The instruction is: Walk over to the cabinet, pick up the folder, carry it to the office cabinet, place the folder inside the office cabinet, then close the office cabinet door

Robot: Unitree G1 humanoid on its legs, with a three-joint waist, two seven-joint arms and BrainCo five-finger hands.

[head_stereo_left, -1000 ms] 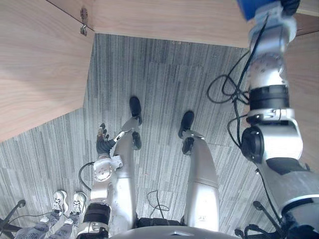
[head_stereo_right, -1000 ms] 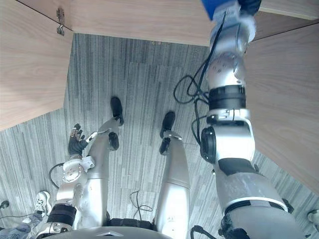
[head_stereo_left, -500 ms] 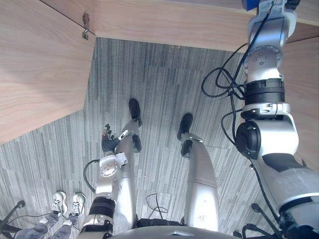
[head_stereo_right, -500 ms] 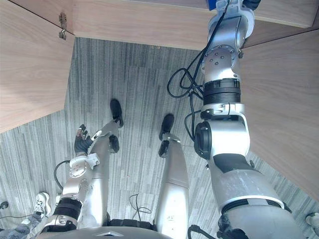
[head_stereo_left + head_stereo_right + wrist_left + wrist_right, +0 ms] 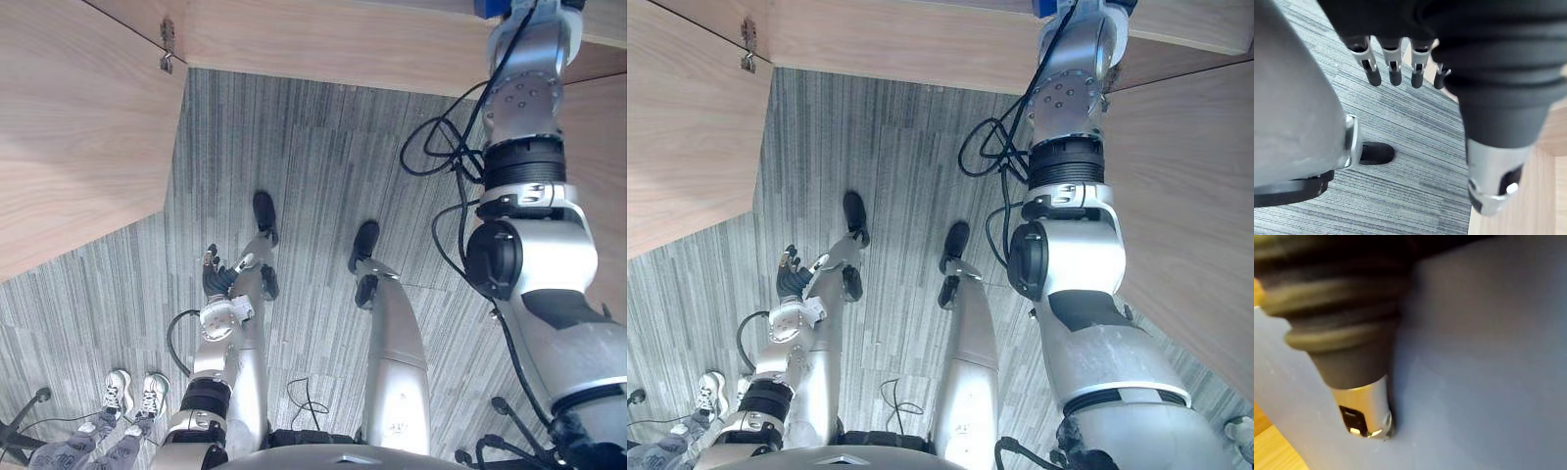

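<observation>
— Moved since a second ago?
— Raised further into the top right corner: right arm [image 5: 529, 255], with the blue folder [image 5: 487, 8] now nearly past the upper edge. Shifted a touch toward the middle as well: left hand [image 5: 215, 278], low at the lower left.
— Grip on the folder?
— Seen up close from the right wrist: right hand [image 5: 1365, 406] with its thumb pressed against the blue face, so holding it by all appearances. Can't see the fingers behind the folder.
— And the other one?
— Hanging idle over the carpet [image 5: 323, 166], fingers [image 5: 1393, 68] straight and loose, carrying nothing.
— How far along, then?
— Pick-up done and carry done, judging by the wood of the office cabinet [image 5: 323, 44] across the top and its door [image 5: 69, 127] standing open at the upper left, hinge [image 5: 167, 51] showing. Looks like mid-placement: folder up at the cabinet but not let go.
— Left to do?
— Set it inside, release, pull the arm clear, then swing that door shut. Worth noting too: a person's shoes [image 5: 132, 394] at the lower left corner, well apart from the door.
</observation>
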